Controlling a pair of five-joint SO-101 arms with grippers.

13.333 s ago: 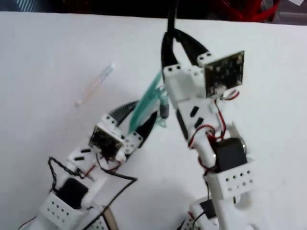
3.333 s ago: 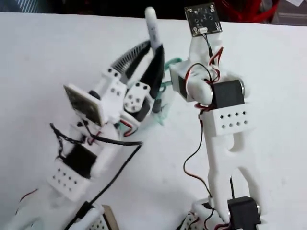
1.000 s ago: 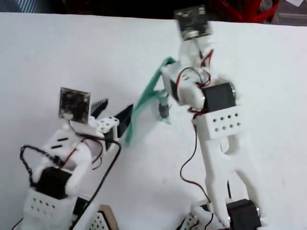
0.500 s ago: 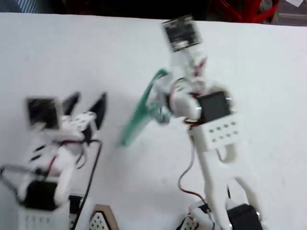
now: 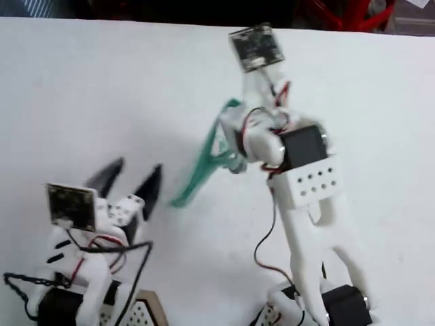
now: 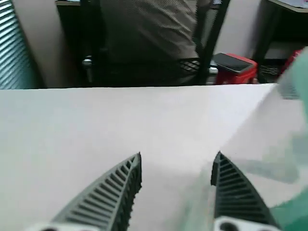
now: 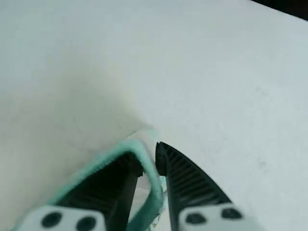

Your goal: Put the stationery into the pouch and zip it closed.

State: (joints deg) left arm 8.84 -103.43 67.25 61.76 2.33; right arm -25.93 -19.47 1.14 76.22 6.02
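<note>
A clear pouch with a teal zip edge (image 5: 204,159) is held up on its side at the table's middle. My right gripper (image 7: 149,155) is shut on that teal edge (image 7: 147,166), and the right arm (image 5: 299,146) stands over the pouch. A faint dark shape (image 6: 269,169) lies inside the pouch (image 6: 284,144); I cannot tell what it is. My left gripper (image 5: 138,167) is open with nothing in it, near the table's front left and a little apart from the pouch's lower end. In the left wrist view its fingers (image 6: 122,185) are spread wide, with the pouch beside one of them.
The white table (image 5: 102,88) stretches bare to the left and the far side. A wooden-edged base (image 5: 139,311) sits at the front edge by the left arm. Dark chairs and a red object (image 6: 233,62) stand beyond the table.
My left arm has drawn back from the pouch toward the front left, its gripper open. The right arm has kept hold of the pouch and shifted it slightly.
</note>
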